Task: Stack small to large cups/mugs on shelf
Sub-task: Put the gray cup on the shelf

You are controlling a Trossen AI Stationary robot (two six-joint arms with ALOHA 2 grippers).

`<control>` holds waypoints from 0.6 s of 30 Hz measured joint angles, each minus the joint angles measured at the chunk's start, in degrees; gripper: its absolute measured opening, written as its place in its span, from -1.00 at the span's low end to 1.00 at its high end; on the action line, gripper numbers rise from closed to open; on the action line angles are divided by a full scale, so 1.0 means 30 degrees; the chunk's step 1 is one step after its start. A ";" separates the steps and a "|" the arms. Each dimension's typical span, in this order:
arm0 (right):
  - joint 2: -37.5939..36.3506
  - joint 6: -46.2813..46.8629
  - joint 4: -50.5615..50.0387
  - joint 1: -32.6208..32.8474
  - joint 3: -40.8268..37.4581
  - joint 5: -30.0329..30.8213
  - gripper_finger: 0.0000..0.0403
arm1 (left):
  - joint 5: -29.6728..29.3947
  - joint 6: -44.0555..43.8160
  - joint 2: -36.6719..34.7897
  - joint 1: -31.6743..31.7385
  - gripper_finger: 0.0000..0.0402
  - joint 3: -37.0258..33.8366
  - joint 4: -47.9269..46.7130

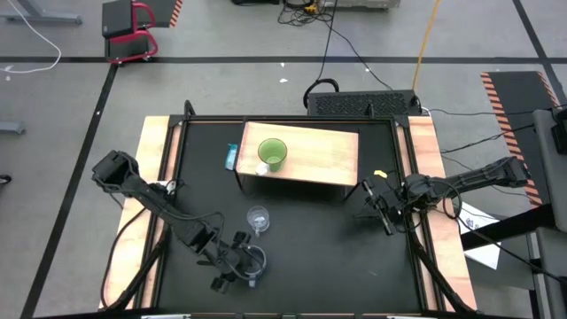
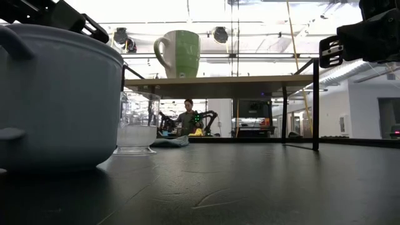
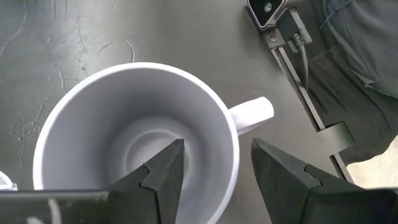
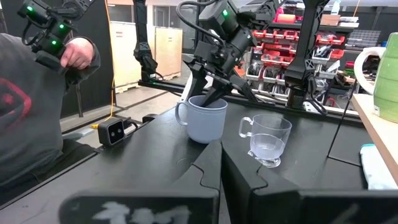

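The grey-blue mug (image 3: pixel 124 143) stands upright on the black tabletop near its front edge, left of centre (image 1: pixel 257 259). My left gripper (image 3: pixel 217 149) is open above it, pointing down. One finger (image 3: pixel 168 165) is inside the mug and the other (image 3: pixel 280 171) outside, on either side of the wall next to the handle (image 3: pixel 252 113); no touch shows. The clear glass cup (image 1: pixel 258 219) stands just behind it. The lime-green mug (image 1: pixel 272 155) stands on the tan shelf (image 1: pixel 328 151). My right gripper (image 1: pixel 383 213) is shut and empty at the table's right.
A teal object (image 1: pixel 232 157) lies on the table by the shelf's left end. A small camera box (image 4: pixel 112 132) sits at the table's near edge. A person (image 4: pixel 31 112) stands beside the table. Bare tabletop lies between the cups and my right gripper.
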 joint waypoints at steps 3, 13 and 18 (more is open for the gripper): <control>0.0000 0.0000 0.0000 0.0000 0.0000 0.0000 -1.00 | 0.0000 0.0067 0.0000 0.0040 -0.07 0.0000 0.0000; 0.0000 0.0000 0.0000 -0.0005 0.0000 0.0000 -1.00 | 0.0013 0.0104 -0.0007 0.0131 -0.45 0.0000 0.0000; 0.0000 -0.0003 0.0000 -0.0007 0.0000 0.0000 -1.00 | 0.0007 0.0596 -0.0007 0.0131 -0.62 0.0000 -0.0007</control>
